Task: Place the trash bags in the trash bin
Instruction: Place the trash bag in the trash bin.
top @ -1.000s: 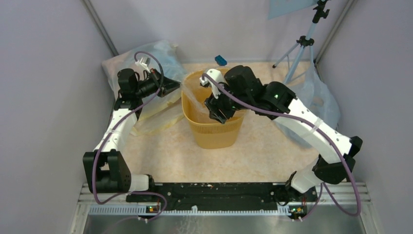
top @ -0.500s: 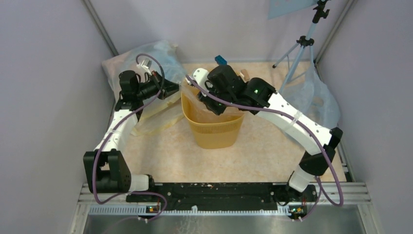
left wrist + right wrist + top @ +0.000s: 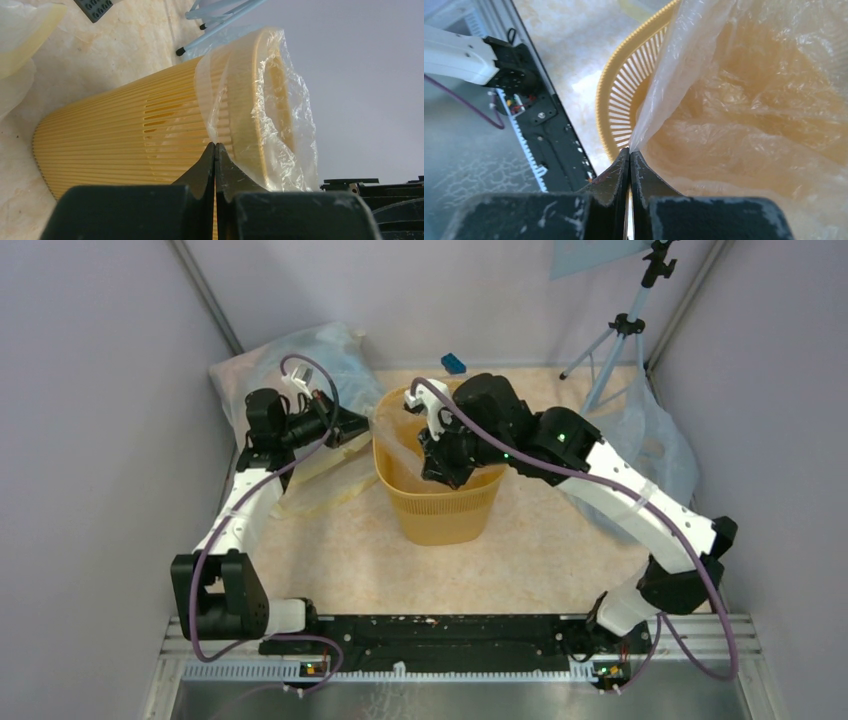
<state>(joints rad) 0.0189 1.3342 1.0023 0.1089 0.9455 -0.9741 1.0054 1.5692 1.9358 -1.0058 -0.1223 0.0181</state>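
Thin clear wrinkly plastic film bag (image 3: 286, 115) lines the inside and folds over the rim of the yellow-orange slotted plastic wastebasket (image 3: 440, 512), which stands upright mid-way across the beige mottled tabletop (image 3: 540, 560). Left gripper (image 3: 215, 146) fingers are clenched on the film at the rim side nearest that arm. Right gripper (image 3: 630, 151) fingers are pinched tight on the bag's edge over the opening.

Yellow-orange bin (image 3: 441, 512), finely ribbed, with a band of narrow slots. Colourless, glossy, wrinkled bag (image 3: 292, 125). Cream tabletop (image 3: 545, 570), mottled like marble. Black left end effector (image 3: 215, 149) and black right end effector (image 3: 630, 154). Small blue block (image 3: 453, 363) at the far edge; pale bluish sack (image 3: 335, 352) in the far left corner.
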